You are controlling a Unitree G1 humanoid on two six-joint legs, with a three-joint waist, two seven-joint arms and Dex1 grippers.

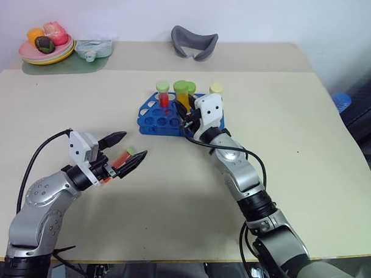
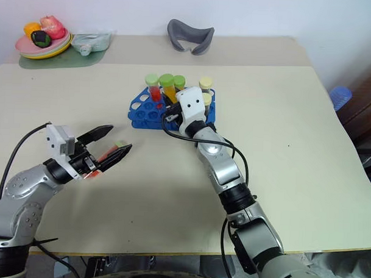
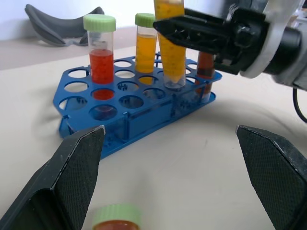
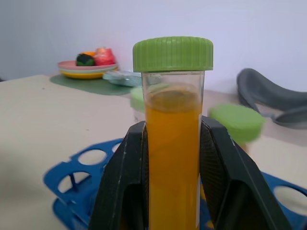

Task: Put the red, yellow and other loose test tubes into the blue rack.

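- Right now I've got the yellow-orange tube with the green cap pinched in my right gripper, upright, with its pointed tip sitting at or just inside a hole of the blue rack. Looks like the seating step for this one.
- From the left wrist view the tip seems lined up with a hole in the middle of the rack, but I can't tell how deep it's gone.
- Next move, I reckon: push it straight down till it settles, then let go and back off without knocking the neighbours.
- Already standing in the rack: a red tube with a green cap, another orange tube with a green cap, and a dark brown tube behind my right gripper. They're close, so tilting could bump them.
- My left gripper is wide open and holding nothing, hovering low over the counter, well apart from the rack.
- Right between and under its fingers lies a loose reddish tube with a green cap, flat on the counter. That's probably my next pick.
- Further back there's a grey curved thing, a plate of toy food and a pale dish on a green mat, all well clear.
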